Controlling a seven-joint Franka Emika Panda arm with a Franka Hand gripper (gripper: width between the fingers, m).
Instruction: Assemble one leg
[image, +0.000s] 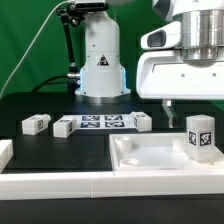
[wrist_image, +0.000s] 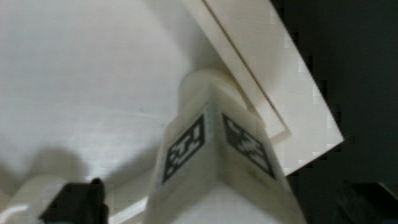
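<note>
- While the gripper (image: 171, 101) hangs over the white tray (image: 150, 158), we see the leg (image: 200, 135) standing upright just below it and a little to one side, in a corner of the tray close to the rim.
- In the wrist view two dark fingers show, near the leg but apart from it. The jaws are apart.
- Three other small blocks (image: 36, 124) and the marker board (image: 100, 122) lie well away from the gripper on the black table (image: 60, 150).
</note>
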